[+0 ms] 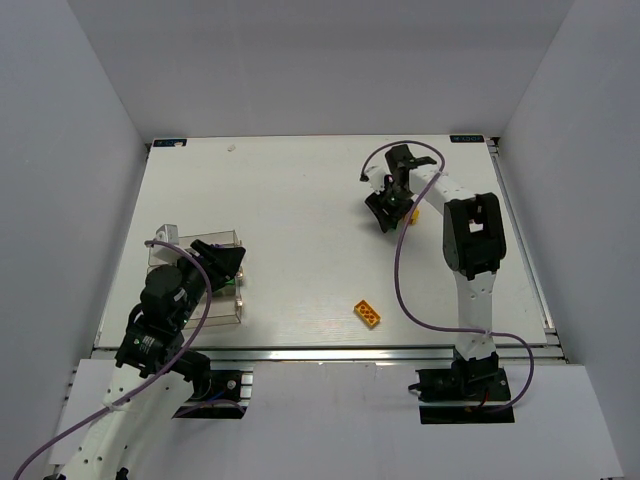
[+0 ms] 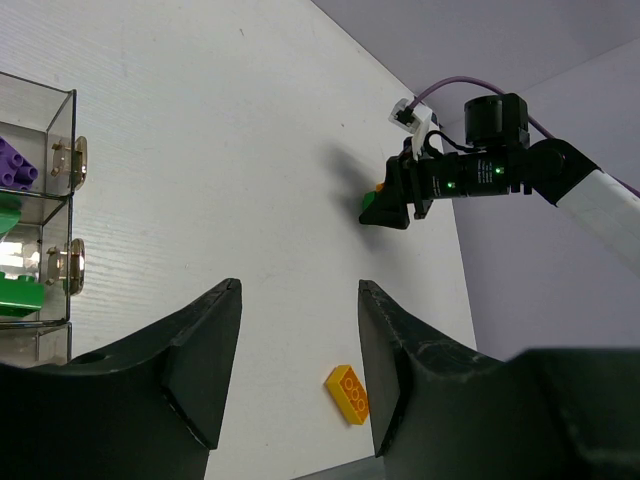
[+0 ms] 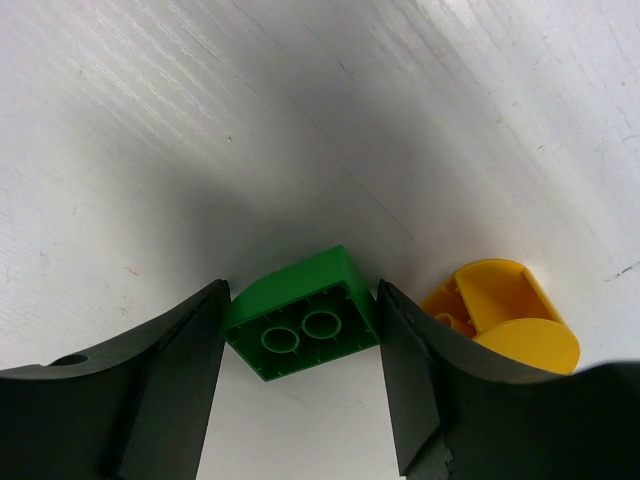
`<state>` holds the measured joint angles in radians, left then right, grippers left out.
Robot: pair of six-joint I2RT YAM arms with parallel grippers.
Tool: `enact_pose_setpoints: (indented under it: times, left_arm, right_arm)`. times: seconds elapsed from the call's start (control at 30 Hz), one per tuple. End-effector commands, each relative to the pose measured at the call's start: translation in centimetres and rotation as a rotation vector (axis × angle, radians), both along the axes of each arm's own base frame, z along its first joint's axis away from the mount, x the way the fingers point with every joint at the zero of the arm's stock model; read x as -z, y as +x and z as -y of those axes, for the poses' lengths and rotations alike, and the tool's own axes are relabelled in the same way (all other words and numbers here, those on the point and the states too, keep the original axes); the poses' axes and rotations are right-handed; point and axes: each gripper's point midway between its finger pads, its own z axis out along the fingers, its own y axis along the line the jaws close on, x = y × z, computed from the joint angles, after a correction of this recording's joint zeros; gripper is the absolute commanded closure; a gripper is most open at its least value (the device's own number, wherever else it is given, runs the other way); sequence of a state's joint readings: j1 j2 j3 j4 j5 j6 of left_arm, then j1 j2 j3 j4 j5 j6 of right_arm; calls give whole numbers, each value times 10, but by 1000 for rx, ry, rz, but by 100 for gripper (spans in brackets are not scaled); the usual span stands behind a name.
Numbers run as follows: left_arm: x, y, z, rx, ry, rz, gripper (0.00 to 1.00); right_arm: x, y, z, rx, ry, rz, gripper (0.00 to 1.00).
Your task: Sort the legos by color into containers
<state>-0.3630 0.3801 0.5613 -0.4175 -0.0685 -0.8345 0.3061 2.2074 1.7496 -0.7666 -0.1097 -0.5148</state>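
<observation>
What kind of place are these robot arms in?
Likely a robot lab test booth. Plain white walls box in a white table, the left arm and right arm are bolted at its near edge, and there are toy bricks, like the green brick in the right end effector, plus clear bins.

both arms are built of white shells and black joint housings on black base plates (image 1: 466, 385). the left arm (image 1: 160, 300), lower left of the overhead frame, and the right arm (image 1: 470, 250), at right, each trail a looping purple cable (image 1: 400, 270). the left gripper (image 2: 298, 300) and right gripper (image 3: 300, 300) have broad matte-black fingers. green lights (image 2: 470, 180) glow on the right wrist.
</observation>
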Motion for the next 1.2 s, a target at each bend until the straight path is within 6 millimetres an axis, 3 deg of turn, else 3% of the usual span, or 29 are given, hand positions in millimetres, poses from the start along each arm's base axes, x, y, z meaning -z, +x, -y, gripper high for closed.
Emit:
enact_pose_setpoints:
  times: [0.0, 0.1, 0.2, 0.33, 0.47, 0.5, 0.57, 0.6, 0.67, 0.73, 0.83, 0.87, 1.0, 1.17]
  left_arm:
    - [0, -1, 0, 7, 9, 8, 40]
    - [-2, -1, 0, 4, 7, 15, 40]
    - [-5, -2, -1, 4, 4, 24, 40]
    - [-13, -4, -1, 10, 2, 53, 40]
    - [-40, -7, -3, 11, -11, 129, 40]
    - [-45, -9, -4, 10, -11, 142, 41]
    - [-54, -10, -6, 4, -12, 161, 41]
    - [-63, -12, -6, 4, -14, 183, 41]
    - [-74, -15, -7, 7, -17, 203, 40]
    - [-89, -18, -7, 13, -15, 227, 40]
    - [-106, -22, -7, 24, -10, 247, 40]
    - [-107, -23, -8, 25, -6, 244, 41]
    - [-118, -30, -11, 24, -5, 255, 40]
    - [-132, -40, -16, 12, -18, 279, 40]
  right_arm:
    - [-11, -16, -3, -5, 43, -43, 54]
    - [-21, -22, -19, -74, 113, -41, 65]
    - [-42, -40, -51, -211, 249, -62, 73]
    - [-85, -80, -118, -426, 473, -100, 79]
    - [-128, -115, -185, -587, 611, -106, 79]
    - [-136, -133, -211, -649, 647, -110, 80]
    - [-145, -142, -235, -682, 685, -100, 80]
    - [-151, -159, -258, -705, 699, -115, 79]
    - [-153, -160, -283, -734, 724, -70, 79]
    - [-165, -178, -317, -776, 737, -42, 79]
    - [-158, -190, -359, -782, 743, -4, 78]
    - [-162, -183, -372, -778, 768, 49, 78]
    - [-158, -177, -406, -680, 780, 122, 70]
    - [-143, -191, -433, -639, 806, 114, 68]
